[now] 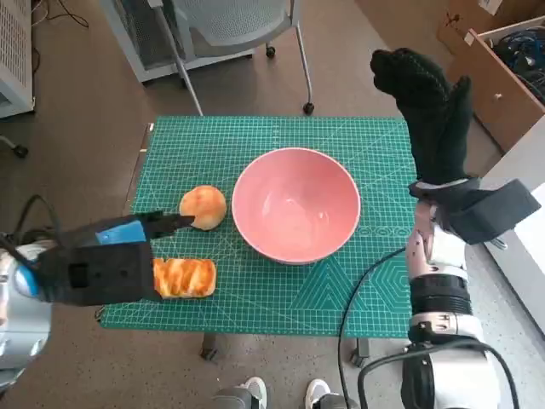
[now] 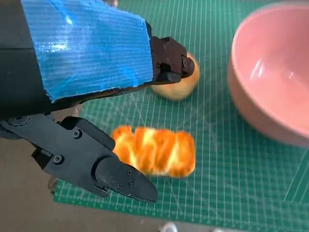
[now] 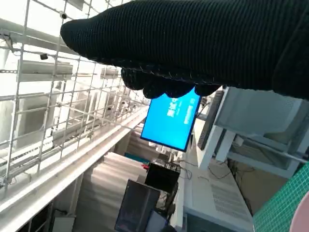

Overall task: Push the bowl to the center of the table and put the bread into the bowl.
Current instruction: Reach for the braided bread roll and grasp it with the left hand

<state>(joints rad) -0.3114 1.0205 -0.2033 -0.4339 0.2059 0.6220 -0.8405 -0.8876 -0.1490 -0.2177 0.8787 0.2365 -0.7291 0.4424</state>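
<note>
The pink bowl (image 1: 295, 204) sits mid-desk on the green mat (image 1: 358, 290), with a round bun (image 1: 203, 207) just beside it and a glazed loaf (image 1: 183, 278) nearer the edge. The left robot hand (image 1: 106, 260) hovers over the loaf, released. The right robot hand (image 1: 426, 102) is raised beyond the desk, grasping nothing.

The head view looks steeply down from above at the whole tabletop (image 1: 281, 298). The left wrist view sits close behind the left hand (image 2: 87, 63), facing the striped bread (image 2: 157, 151), round bun (image 2: 177, 87) and pink bowl (image 2: 270, 82), all shared with the head view. The right wrist view faces upward past the right hand (image 3: 193, 43) toward a blue screen (image 3: 170, 123).
</note>
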